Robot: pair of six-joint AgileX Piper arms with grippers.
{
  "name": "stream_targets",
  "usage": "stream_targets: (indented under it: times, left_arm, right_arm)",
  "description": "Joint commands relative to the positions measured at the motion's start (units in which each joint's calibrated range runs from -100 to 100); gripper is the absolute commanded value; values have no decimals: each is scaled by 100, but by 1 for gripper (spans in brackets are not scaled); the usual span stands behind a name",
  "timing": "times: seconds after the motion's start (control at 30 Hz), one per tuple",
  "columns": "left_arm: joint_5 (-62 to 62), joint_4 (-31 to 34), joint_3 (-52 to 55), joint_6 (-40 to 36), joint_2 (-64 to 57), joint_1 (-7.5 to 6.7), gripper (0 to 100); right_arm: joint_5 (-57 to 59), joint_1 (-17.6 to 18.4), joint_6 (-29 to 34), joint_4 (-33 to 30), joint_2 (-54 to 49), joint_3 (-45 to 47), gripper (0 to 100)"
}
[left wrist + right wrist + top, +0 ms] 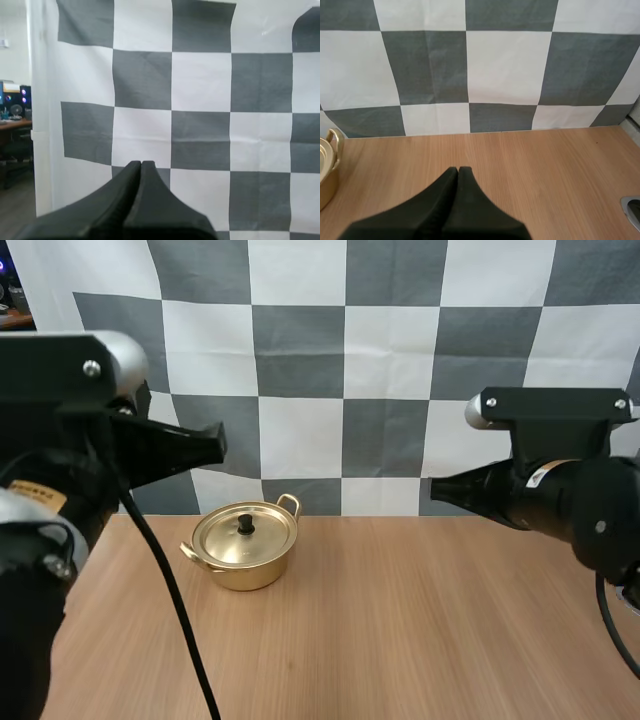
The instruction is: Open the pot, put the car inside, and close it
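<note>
Pot [246, 560]: on the table [420, 630], lid [244, 532] on.
Left gripper [141, 164]: pressed together, raised above the pot, apart.
Right gripper [458, 170]: pressed together, well right of the pot.

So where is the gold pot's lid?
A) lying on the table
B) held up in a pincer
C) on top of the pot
C: the lid sits flat on the pot with its knob pointing up, and the left pincer and the right pincer are both shut on nothing.
</note>
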Motion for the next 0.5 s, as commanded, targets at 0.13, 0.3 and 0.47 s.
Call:
stream_targets:
  times: [0.13, 0.3, 0.47]
  left_arm:
    - [-2748, 0, 2881, -3, -577, -17, 0]
    - [-2788, 0, 3336, -3, -810, -17, 0]
    - [-2361, 0, 3354, -3, -962, -17, 0]
  right_arm:
    - [-2858, -3, 6, -394, 1, 1237, 0]
    - [-3775, -3, 6, -298, 1, 1882, 0]
    - [-4437, -3, 6, -298, 1, 2412, 0]
